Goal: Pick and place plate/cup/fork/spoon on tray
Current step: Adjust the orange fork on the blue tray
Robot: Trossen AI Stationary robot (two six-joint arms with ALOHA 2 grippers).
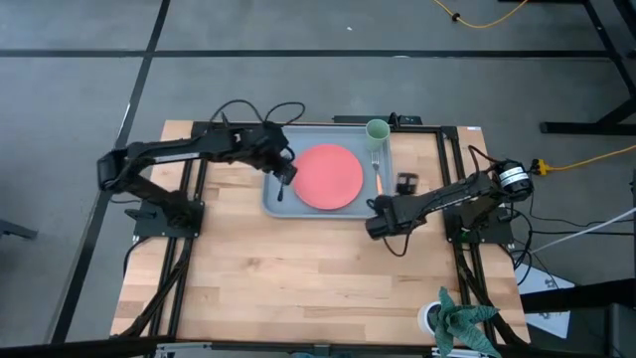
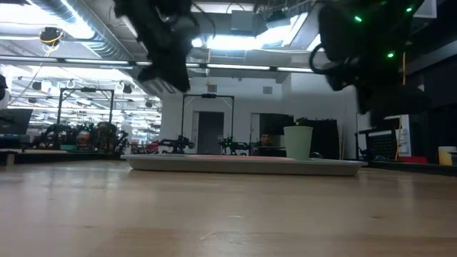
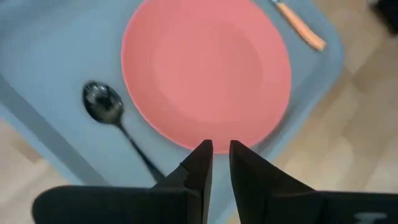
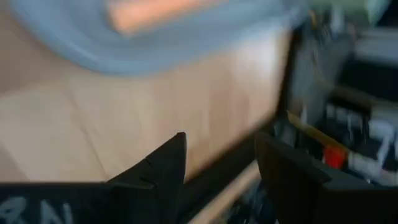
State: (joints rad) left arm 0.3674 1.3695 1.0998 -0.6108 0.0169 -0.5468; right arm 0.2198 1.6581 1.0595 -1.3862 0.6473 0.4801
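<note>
The grey-blue tray (image 1: 281, 204) lies at the table's far middle. On it are the coral-red plate (image 1: 329, 177), the pale-green cup (image 1: 377, 130) at its far right corner, the orange-handled fork (image 1: 377, 176) right of the plate, and the dark spoon (image 3: 104, 104) left of the plate. My left gripper (image 3: 221, 149) hovers over the tray's left part, above the spoon's handle and the plate's rim, its fingers a narrow gap apart and empty. My right gripper (image 4: 221, 146) is open and empty over the bare wood by the tray's near right corner (image 1: 376, 217).
The small black thing just right of the tray is part of my right gripper, held above the table. A white pot with a green plant (image 1: 455, 318) stands at the near right corner. The wooden table top (image 1: 298, 278) near the tray is bare. Black frame rails (image 1: 452, 169) run along both sides.
</note>
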